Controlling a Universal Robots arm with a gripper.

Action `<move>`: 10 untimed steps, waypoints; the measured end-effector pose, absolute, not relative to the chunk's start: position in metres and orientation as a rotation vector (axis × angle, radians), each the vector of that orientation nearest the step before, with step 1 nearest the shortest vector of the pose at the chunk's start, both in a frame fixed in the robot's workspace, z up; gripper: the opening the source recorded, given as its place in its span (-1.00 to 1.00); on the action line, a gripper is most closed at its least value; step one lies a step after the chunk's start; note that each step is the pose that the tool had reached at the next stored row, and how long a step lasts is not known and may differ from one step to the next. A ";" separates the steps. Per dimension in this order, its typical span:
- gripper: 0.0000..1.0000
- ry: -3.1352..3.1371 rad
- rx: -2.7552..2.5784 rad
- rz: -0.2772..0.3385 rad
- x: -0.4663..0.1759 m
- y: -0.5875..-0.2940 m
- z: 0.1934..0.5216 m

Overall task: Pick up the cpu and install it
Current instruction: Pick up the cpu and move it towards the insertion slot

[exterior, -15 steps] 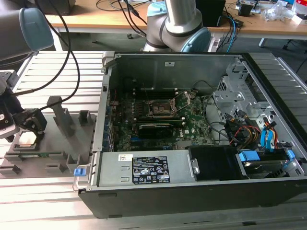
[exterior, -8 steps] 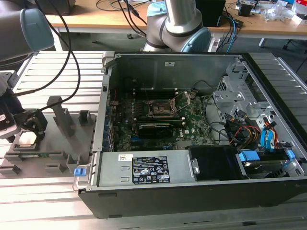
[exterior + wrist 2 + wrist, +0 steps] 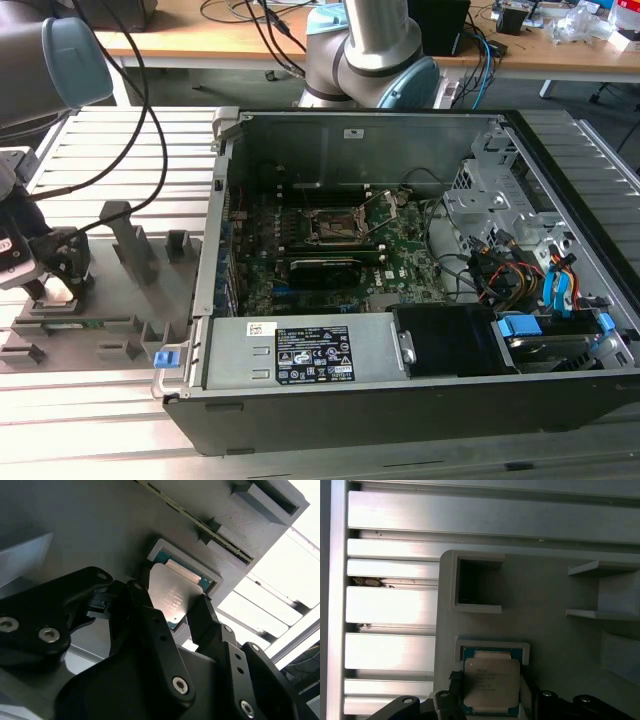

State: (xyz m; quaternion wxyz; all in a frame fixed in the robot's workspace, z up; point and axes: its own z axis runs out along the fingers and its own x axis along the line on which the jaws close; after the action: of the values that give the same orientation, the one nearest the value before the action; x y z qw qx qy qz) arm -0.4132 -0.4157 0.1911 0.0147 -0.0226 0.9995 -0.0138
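The cpu [image 3: 491, 687], a thin square chip with a pale silver top and green edges, sits at a shallow square recess [image 3: 492, 646] of the grey plastic fixture [image 3: 110, 300]. My gripper [image 3: 172, 607] is down over it at the exterior view's left [image 3: 60, 270]. In both wrist views its black fingers [image 3: 145, 605] press on two opposite edges of the cpu [image 3: 170, 597], and the chip still sits in the recess. The dark motherboard socket [image 3: 335, 225] with its metal frame lies inside the opened computer case, well off to the exterior view's right.
The black computer case [image 3: 400, 390] lies on its side with drive bays and coloured cables at the exterior view's right. Upright fixture blocks [image 3: 130, 240] stand between the gripper and the case wall. Black cables [image 3: 150, 130] hang above the ribbed aluminium table [image 3: 100, 440].
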 end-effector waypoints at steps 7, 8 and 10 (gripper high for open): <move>0.08 3.111 -0.076 -0.043 -0.413 -0.416 0.191; 0.08 3.111 -0.077 -0.043 -0.413 -0.416 0.191; 0.08 3.111 -0.078 -0.043 -0.413 -0.416 0.191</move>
State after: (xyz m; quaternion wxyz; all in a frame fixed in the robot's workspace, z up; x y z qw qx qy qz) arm -0.4132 -0.4157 0.1910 0.0148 -0.0252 0.9995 -0.0138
